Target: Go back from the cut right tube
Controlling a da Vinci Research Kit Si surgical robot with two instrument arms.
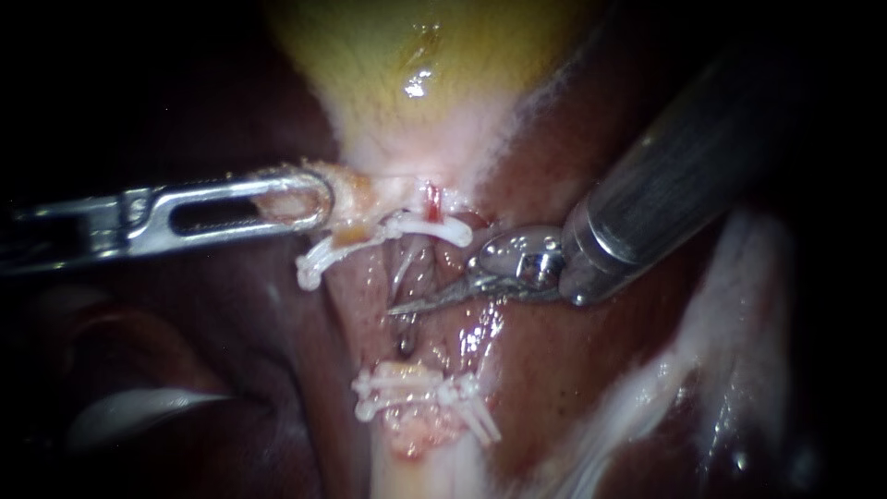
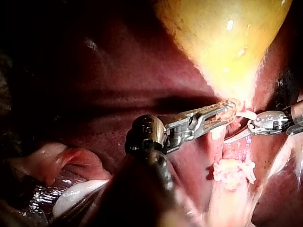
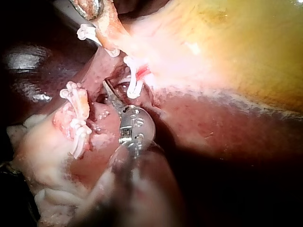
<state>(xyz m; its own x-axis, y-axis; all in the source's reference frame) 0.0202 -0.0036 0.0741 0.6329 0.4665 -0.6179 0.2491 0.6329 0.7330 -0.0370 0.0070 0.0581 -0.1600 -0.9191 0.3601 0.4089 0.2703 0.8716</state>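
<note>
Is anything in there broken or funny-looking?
Yes. The tube is cut through: a gap lies between the upper clip and the lower clips, with a red spot at the upper stump. The right instrument has its tip in that gap.

The left instrument [image 1: 309,199] has its end effector clamped on pale tissue [image 1: 356,199] at the gallbladder's [image 1: 416,65] neck. The right instrument's [image 1: 420,302] thin blades lie together, flanked by a white clip [image 1: 434,226] and a clip cluster [image 1: 416,388].
</note>
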